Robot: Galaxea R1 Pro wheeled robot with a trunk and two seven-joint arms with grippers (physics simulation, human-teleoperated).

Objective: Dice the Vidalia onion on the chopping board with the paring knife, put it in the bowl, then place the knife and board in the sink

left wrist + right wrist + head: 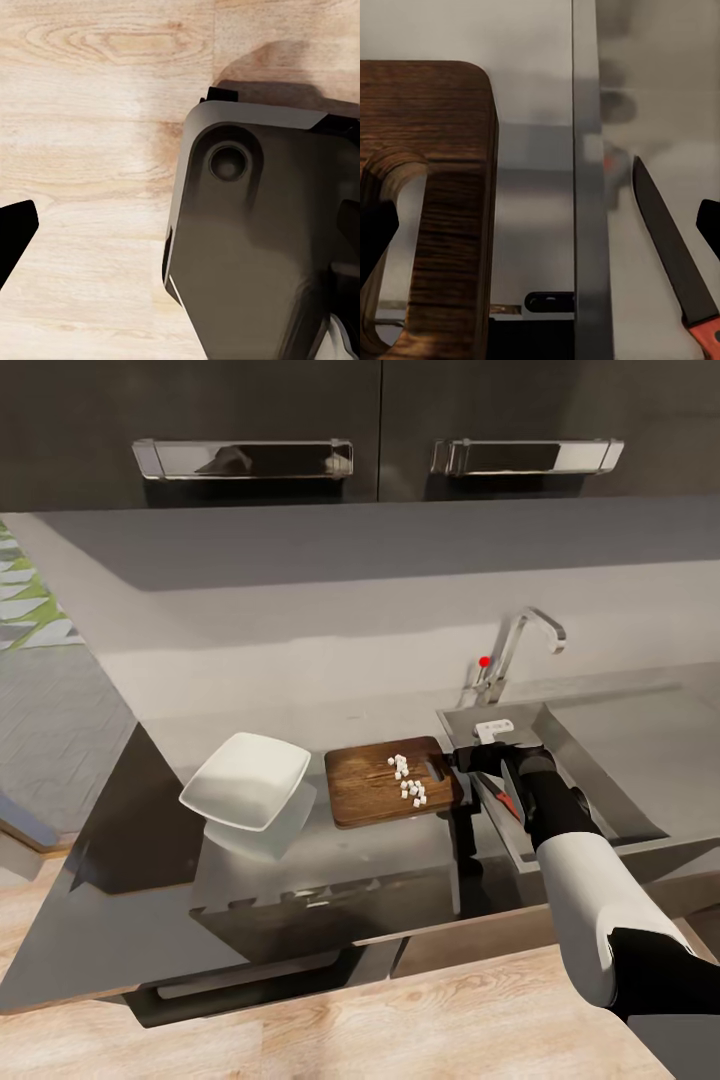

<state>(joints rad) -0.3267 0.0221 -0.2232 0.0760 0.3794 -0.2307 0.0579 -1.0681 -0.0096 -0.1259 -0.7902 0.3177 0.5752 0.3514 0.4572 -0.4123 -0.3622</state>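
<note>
Desk point(380, 860): bowl point(247, 780) at left, board point(385, 782) just right of it, apart. Onion dice point(408, 780) on the board's right half. Board's slot end lies beside the sink point(560, 735) rim. Knife point(671, 251) in the sink, near that rim. Faucet point(520, 645) behind the sink. Right hand point(470, 762) over the board's slot end.

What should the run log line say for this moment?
onion dice: on chopping board | bowl: empty | paring knife: in sink | right end effector: open
</note>
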